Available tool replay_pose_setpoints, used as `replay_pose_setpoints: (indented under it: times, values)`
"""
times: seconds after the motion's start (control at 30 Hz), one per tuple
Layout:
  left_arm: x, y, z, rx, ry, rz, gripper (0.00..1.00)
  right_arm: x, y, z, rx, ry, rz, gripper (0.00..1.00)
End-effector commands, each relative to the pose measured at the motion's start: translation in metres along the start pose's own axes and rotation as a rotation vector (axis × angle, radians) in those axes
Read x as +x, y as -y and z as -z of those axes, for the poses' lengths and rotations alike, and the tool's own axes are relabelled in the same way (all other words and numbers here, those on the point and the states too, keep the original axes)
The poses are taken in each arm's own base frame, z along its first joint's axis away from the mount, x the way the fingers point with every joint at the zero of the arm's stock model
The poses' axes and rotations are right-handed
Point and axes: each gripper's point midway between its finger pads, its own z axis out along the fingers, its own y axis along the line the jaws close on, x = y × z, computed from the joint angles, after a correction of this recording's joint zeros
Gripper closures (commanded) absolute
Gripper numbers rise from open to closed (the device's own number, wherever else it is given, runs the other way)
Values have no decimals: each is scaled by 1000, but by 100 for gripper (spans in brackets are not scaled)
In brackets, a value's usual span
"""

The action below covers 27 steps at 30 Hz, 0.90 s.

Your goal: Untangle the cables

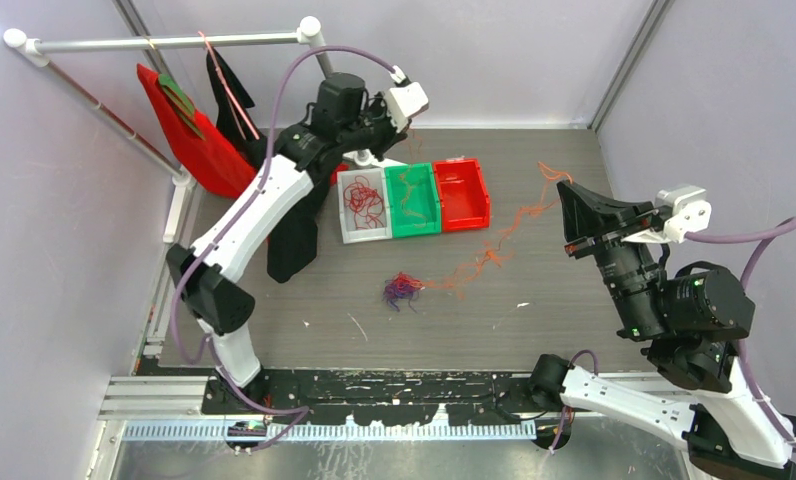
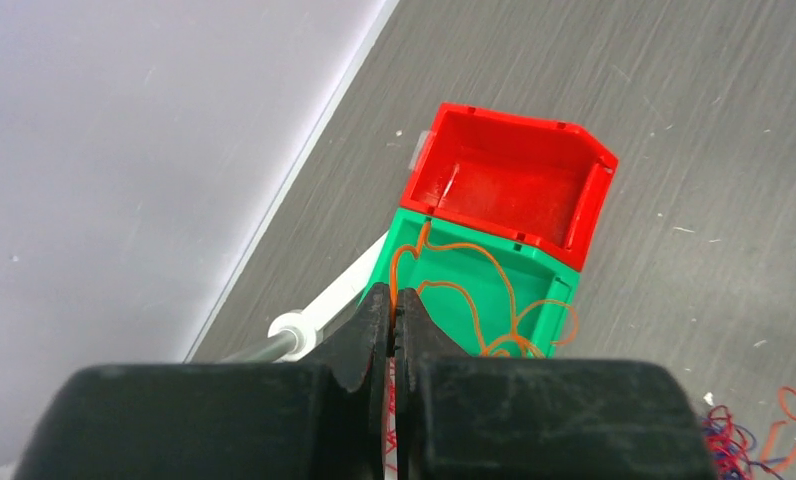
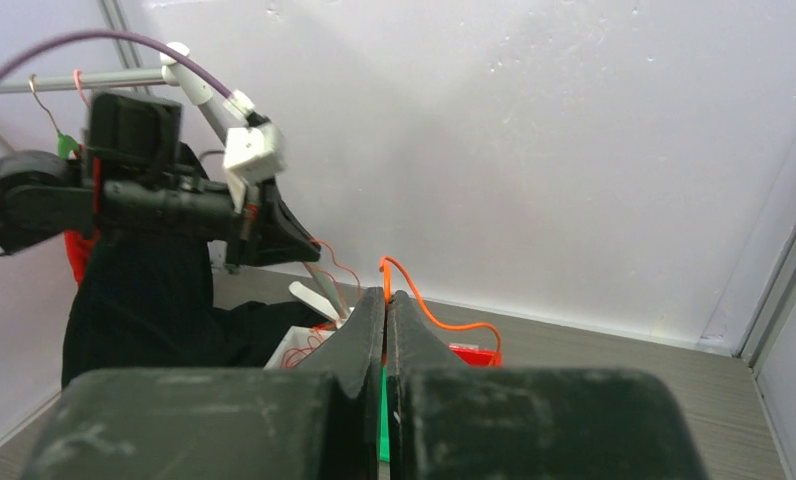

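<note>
Orange cable (image 1: 494, 250) runs diagonally across the counter (image 1: 304, 350), from beside the purple clump (image 1: 402, 290) at centre up right to the right end effector (image 1: 564, 195). Right wrist view: that end effector's jaws are fully closed with the orange cable (image 3: 444, 325) pinched between them. The cable loops out over the fingertips (image 3: 369, 310), then right and down.

Purple clump is loose on the counter, below the bins, touching the low end of the orange cable.

Red cable (image 1: 364, 203) is piled in the white bin (image 1: 342, 210), the leftmost of three bins side by side at upper centre. The green bin (image 1: 414, 230) in the middle holds a separate orange strand (image 2: 474, 280). The red bin (image 1: 462, 215) on the right has no cable in it.

Left end effector (image 1: 389, 125) hangs above the far edge of the bins. Its jaws are closed too. Left wrist view shows a thin orange thread in the slit between the fingers (image 2: 359, 340). Right wrist view shows an orange strand dropping from its tip toward the bins, so it looks like it's pinching the green bin's orange strand.

Upper left: red garment (image 1: 189, 140) and black garment (image 1: 294, 245) by the rack rail (image 1: 174, 43).
</note>
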Motion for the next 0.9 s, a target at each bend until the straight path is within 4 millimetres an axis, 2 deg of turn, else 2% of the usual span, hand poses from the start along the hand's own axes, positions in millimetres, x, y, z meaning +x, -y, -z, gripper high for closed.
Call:
replay_pose_setpoints:
  times: [0.0,0.3,0.5,0.87]
  values:
    - [-25,-25,-16,-86,92,-72,100,-22,12,6,30,59,-26,99]
    - [30,-26,-57,-102,-13,-114,100,-25,14,9,28,60,-40,99]
    - [71,-9,-73,-46,-99,-78,100,-27,11,7,20,56,-48,99]
    - [110,15,-105,6,-146,-64,100,-20,6,4,14,35,-62,99]
